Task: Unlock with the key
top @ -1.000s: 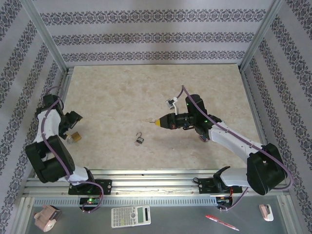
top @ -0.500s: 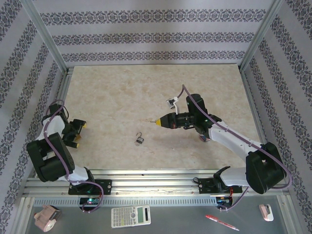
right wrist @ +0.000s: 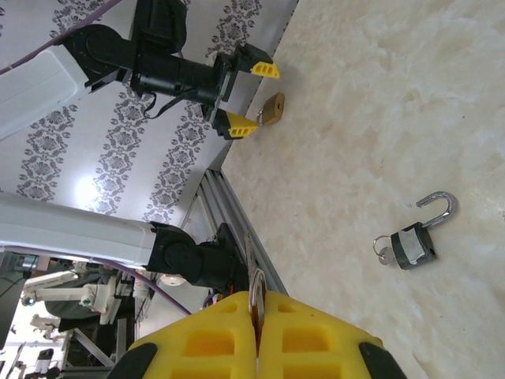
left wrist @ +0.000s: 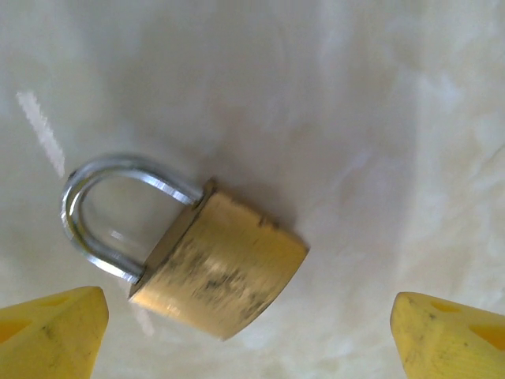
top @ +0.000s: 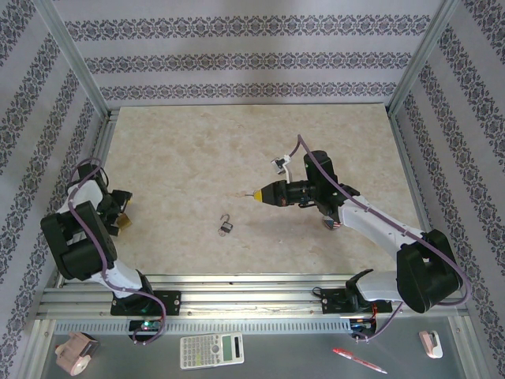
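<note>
A brass padlock [left wrist: 221, 272] with its shackle closed lies flat on the marble table, between and just ahead of my left gripper's [left wrist: 251, 339] yellow fingertips [left wrist: 51, 332], which stand wide open around it without touching. In the top view that left gripper [top: 118, 211] hovers over the brass padlock [top: 123, 223] at the table's left edge. My right gripper [right wrist: 258, 316] is shut on a key [right wrist: 256, 290] with a ring, held above mid-table [top: 260, 193]. A small grey padlock [right wrist: 414, 245] with an open shackle and its own keys lies nearby [top: 226, 227].
Aluminium rails [top: 237, 288] run along the near edge, and frame posts and patterned walls close in the sides. A calculator [top: 211, 350], a red pen [top: 359, 360] and a tape roll [top: 75, 352] lie below the rails.
My left gripper has come down over the brass padlock and opened a little wider. The right arm with the key shifted only slightly.
</note>
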